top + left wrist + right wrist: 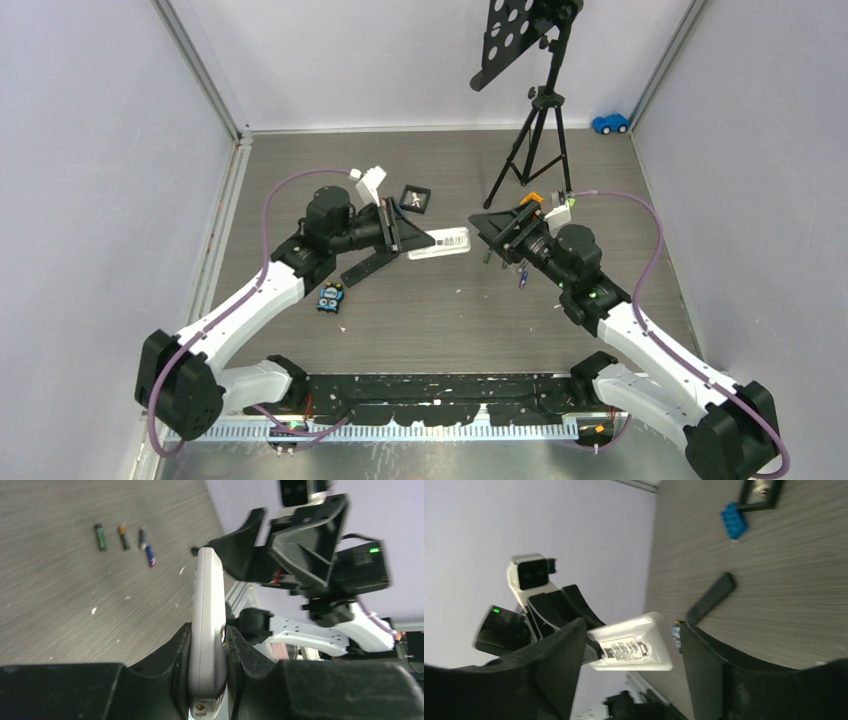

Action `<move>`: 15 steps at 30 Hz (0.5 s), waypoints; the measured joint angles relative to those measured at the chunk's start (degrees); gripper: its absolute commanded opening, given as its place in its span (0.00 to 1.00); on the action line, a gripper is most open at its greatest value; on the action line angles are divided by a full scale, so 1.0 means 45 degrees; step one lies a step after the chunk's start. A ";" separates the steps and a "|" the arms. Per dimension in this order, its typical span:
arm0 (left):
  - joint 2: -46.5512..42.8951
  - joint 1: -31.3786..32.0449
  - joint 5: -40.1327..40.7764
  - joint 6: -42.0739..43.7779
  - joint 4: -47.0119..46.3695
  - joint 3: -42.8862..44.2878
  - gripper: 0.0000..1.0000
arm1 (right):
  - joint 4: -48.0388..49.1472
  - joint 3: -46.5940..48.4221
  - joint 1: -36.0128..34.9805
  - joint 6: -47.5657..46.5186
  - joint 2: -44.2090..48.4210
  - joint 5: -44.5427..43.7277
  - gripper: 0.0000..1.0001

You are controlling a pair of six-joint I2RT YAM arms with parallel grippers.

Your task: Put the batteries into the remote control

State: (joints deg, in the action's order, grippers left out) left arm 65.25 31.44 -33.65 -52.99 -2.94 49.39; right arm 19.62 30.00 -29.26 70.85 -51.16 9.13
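My left gripper (412, 238) is shut on a white remote control (441, 243) and holds it above the table, pointing right. In the left wrist view the remote (207, 610) stands edge-on between the fingers (175, 650). My right gripper (492, 232) is open and faces the remote's free end. In the right wrist view that end (631, 642), with a labelled back cover, sits between the spread fingers (711, 665). Several small batteries (123, 537) lie in a row on the table; one purple-blue battery (522, 278) shows beneath the right arm.
A black remote (365, 268) lies on the table below the left gripper. A blue toy piece (331, 297) is near the left arm, and a small black frame (415, 198) lies behind. A tripod (535, 140) stands at the back right, with a blue toy car (610, 123) beyond it.
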 measured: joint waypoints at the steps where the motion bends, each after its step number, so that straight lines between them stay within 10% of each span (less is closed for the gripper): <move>1: 0.0223 0.0005 -0.0034 0.0248 0.0316 0.0000 0.00 | -0.0738 0.0136 0.0005 -0.0413 0.0160 -0.0126 0.64; 15: 0.5717 0.0010 -0.0661 0.0641 0.0665 -0.0010 0.00 | -0.5231 0.0874 0.0024 -0.3842 -0.2827 0.1297 0.37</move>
State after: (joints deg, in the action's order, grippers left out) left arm 90.98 31.48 -36.62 -50.11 0.05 49.34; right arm -3.92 33.93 -29.15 53.56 -63.88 14.96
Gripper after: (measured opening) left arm 0.263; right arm 0.380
